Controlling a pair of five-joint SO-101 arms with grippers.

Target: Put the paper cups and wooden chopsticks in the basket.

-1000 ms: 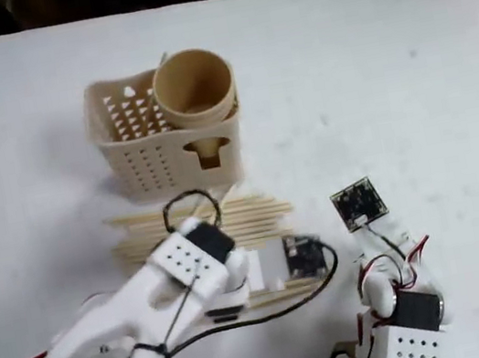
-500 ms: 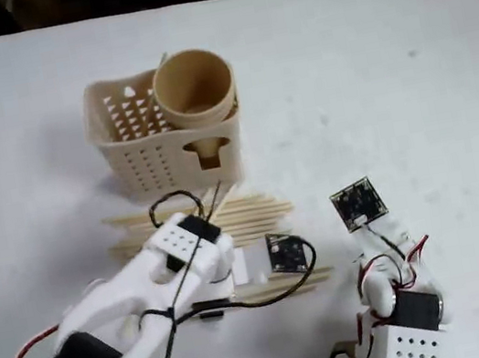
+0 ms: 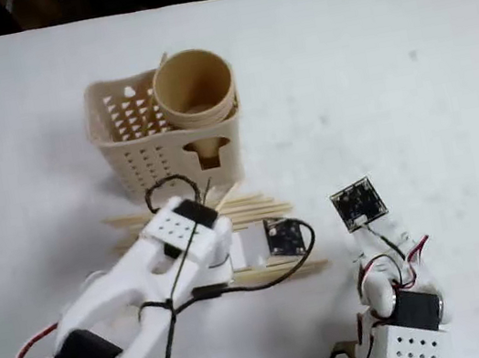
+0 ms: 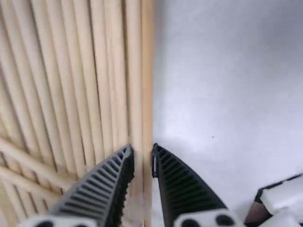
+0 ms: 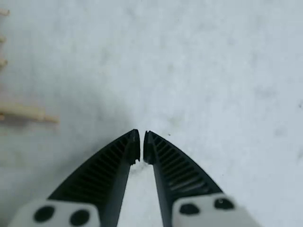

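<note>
White left arm [image 3: 147, 288]: lower left of the table [image 3: 405, 66], its wrist over the left half of the stick pile.

Left gripper [image 4: 142, 150]: jaws drawn nearly together astride the outermost stick of the pile. They look to be pinching it, though the contact itself is hard to make out.

Basket [image 3: 139, 160]: beige, perforated, upright, just behind the pile.

Paper cup [image 3: 194, 90]: tan, upright, mouth up, seated in the basket's right end.

Wooden chopsticks [image 3: 259, 208]: flat on the table in front of the basket. Long axes lie left to right, roughly parallel to the basket's front wall. The ends stick out to the right past the left arm's wrist.

Right arm [image 3: 406, 335]: lower right, well apart from the pile.

Right gripper [image 5: 141, 133]: jaws closed tip to tip, nothing between them, over bare table. A few chopstick ends lie off to one side.
</note>
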